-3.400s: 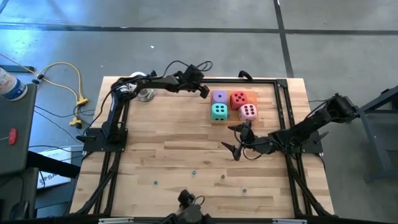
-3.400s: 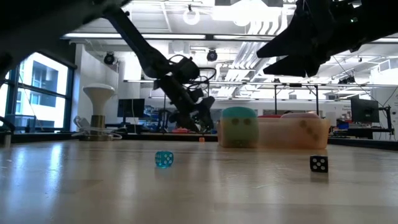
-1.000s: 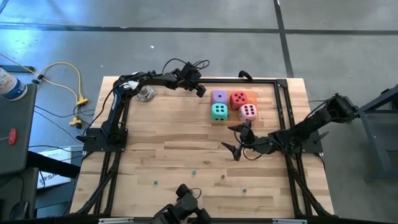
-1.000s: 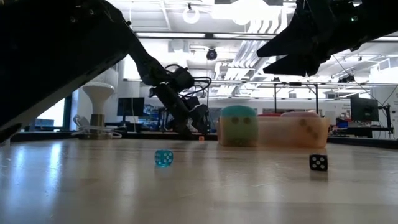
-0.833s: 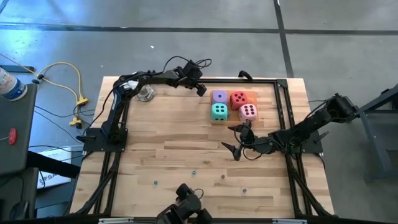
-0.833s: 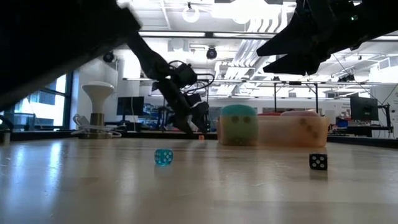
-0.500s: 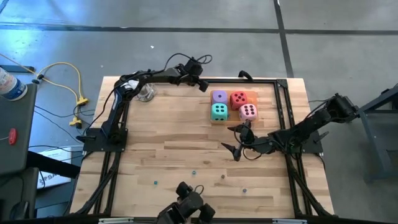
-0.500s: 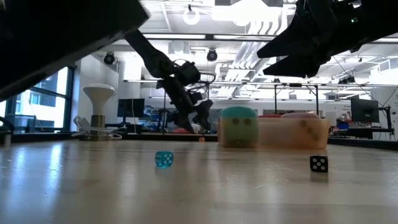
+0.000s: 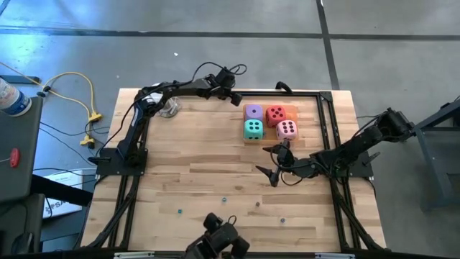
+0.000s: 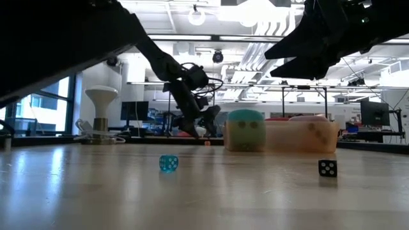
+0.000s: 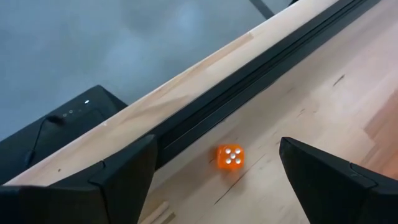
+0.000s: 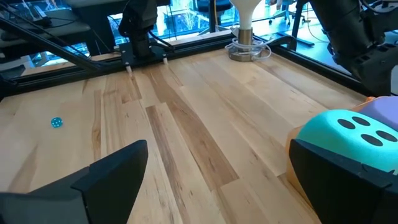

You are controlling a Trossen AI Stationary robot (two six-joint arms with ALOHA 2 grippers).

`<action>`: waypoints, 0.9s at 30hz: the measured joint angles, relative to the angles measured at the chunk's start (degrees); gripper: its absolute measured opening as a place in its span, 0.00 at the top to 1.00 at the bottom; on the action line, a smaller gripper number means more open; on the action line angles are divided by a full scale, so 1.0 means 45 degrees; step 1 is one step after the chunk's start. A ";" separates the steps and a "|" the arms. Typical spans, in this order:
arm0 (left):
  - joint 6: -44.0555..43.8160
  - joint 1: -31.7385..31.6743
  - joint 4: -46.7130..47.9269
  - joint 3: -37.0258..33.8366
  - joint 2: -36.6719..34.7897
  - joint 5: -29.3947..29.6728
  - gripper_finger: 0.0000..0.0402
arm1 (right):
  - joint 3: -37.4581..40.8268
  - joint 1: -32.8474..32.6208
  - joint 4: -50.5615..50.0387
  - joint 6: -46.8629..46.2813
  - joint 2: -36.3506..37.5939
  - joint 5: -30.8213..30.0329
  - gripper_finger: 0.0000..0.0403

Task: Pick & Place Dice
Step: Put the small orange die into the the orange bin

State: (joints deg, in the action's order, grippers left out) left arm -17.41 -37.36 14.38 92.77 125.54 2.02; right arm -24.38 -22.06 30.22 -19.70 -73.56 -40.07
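Observation:
Four soft dice sit together in a low tan tray on the table's far right: purple [image 9: 253, 111], red [image 9: 276, 114], teal [image 9: 252, 129] and pink [image 9: 286, 129]. The right wrist view shows the teal die [image 12: 348, 140] and the purple one [image 12: 387, 116] close ahead. My right gripper [image 9: 264, 159] [image 12: 217, 146] hangs open just near of the tray, touching nothing. My left gripper [image 9: 236, 99] [image 11: 217, 146] is open at the far edge, left of the dice. A tiny orange die [image 11: 231, 157] lies on the table between its fingers, apart from them.
A black rail [image 11: 249, 81] runs along the far edge. A white lamp-like stand [image 9: 169, 108] stands in the far left corner. Tiny dice lie on the near half: a teal one [image 10: 168, 163] and a black one [image 10: 327, 168]. A dark device [image 9: 219, 244] sits at the near edge.
My left gripper has moved a little toward the table's right and far edge, staying open. The dice and my right arm have kept still.

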 joint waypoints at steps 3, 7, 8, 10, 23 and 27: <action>-0.0101 0.0101 0.0142 0.0005 0.0000 0.0252 0.18 | 0.0000 0.0000 -0.0005 0.0000 0.0000 0.0000 0.05; -0.0729 0.0144 0.0257 0.0005 0.0000 0.0365 0.18 | 0.0000 0.0000 -0.0004 0.0000 0.0000 0.0000 0.05; -0.0823 0.0155 0.0326 0.0005 -0.0005 0.0365 0.18 | 0.0000 0.0000 -0.0005 0.0000 0.0001 -0.0001 0.05; -0.0917 0.0247 0.0481 0.0005 -0.0005 0.0407 0.18 | 0.0000 0.0000 -0.0005 0.0000 0.0000 0.0000 0.05; -0.2122 0.1144 0.1703 -0.0033 0.0005 0.0389 0.18 | 0.0000 0.0000 -0.0019 0.0393 0.0000 0.0000 0.05; -0.2313 0.1149 0.1593 -0.0029 0.0005 0.0706 0.18 | 0.0000 -0.0002 -0.0034 0.0393 0.0000 0.0003 0.05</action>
State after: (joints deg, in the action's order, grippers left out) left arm -27.82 -32.18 21.55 92.64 125.56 5.20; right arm -24.38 -22.07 30.06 -17.93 -73.56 -40.06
